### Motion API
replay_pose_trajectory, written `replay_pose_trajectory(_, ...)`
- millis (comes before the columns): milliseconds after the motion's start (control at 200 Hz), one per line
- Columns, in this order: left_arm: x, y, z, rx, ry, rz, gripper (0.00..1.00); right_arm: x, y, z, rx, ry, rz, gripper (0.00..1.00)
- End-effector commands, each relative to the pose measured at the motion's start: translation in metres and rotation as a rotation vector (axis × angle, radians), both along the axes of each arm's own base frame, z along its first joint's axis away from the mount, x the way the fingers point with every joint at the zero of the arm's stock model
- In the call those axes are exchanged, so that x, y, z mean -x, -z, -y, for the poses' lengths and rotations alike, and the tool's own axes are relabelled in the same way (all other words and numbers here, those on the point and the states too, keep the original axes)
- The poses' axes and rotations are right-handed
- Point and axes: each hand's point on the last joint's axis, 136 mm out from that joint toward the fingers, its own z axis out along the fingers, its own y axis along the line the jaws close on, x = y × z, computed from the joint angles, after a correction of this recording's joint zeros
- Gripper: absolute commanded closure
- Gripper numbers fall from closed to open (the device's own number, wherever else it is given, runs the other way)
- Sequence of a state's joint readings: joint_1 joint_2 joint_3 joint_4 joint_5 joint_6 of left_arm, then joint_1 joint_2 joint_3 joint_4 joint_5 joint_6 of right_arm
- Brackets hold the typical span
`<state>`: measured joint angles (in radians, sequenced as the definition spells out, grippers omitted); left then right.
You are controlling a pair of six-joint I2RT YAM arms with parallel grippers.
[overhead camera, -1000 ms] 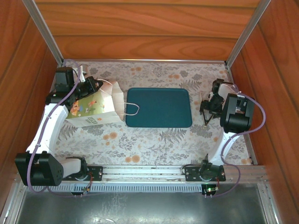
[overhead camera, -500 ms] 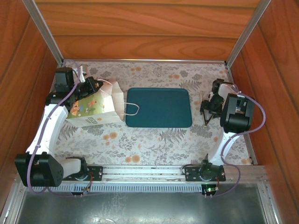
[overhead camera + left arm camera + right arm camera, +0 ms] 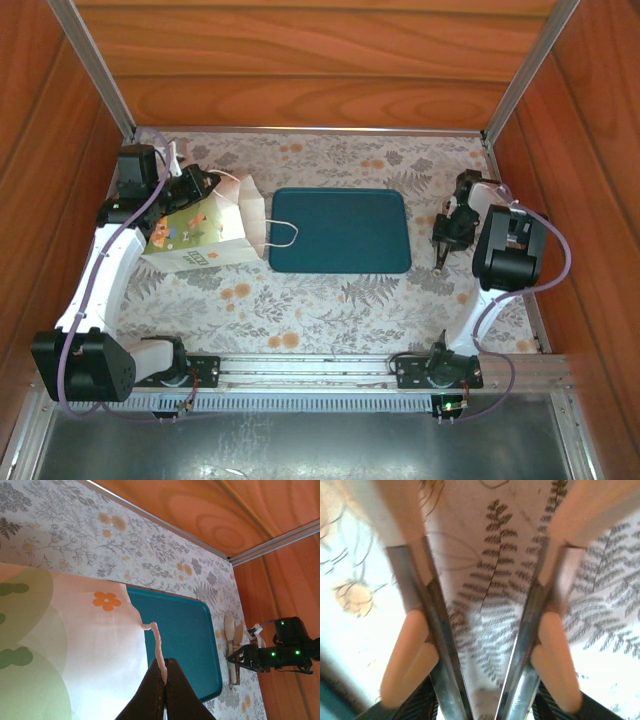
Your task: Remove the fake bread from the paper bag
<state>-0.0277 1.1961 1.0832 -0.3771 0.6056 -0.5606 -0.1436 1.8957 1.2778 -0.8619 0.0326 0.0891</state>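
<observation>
Nearest us, our right gripper (image 3: 442, 245) has drawn its jaws closer than a second ago, yet they stand apart with a pair of tongs between them over the tablecloth (image 3: 485, 580) beside the tray (image 3: 340, 230). Farther off, our left gripper (image 3: 164, 675) clamps the cord handle (image 3: 156, 640) of the toppled paper bag (image 3: 205, 235); the fake bread, we judge, waits inside.

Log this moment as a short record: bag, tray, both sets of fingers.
paper bag: lying on its side on the table, left of the teal tray
teal tray: middle of the table
left fingers: shut on the bag's white cord handle
right fingers: part open, a pair of tongs between them, over the table right of the tray
</observation>
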Motion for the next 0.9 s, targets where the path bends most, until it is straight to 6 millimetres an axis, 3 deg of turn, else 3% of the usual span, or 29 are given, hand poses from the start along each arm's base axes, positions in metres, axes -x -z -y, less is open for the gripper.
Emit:
replay_pose_trajectory(0, 0.002, -0.016, -0.001, 0.012, -0.011, 0.048, 1.0, 0.002, -0.037, -0.014, -0.027, -0.005, 0.081, 0.53)
replay_pose_trajectory(205, 0.003, -0.017, -0.003, 0.01, -0.022, 0.053, 1.0, 0.005, -0.093, -0.032, -0.059, -0.034, 0.222, 0.56)
replay_pose_trajectory(460, 0.003, -0.022, -0.005, 0.004, -0.037, 0.066, 1.0, 0.008, -0.132, -0.052, -0.119, -0.091, 0.305, 0.57)
replay_pose_trajectory(755, 0.009, -0.023, -0.01, -0.025, -0.056, 0.078, 1.0, 0.02, -0.182, -0.104, -0.333, -0.222, 0.554, 0.58)
replay_pose_trajectory(895, 0.017, -0.022, -0.017, -0.085, -0.069, 0.073, 1.0, 0.036, -0.196, -0.133, -0.443, -0.328, 0.67, 0.6)
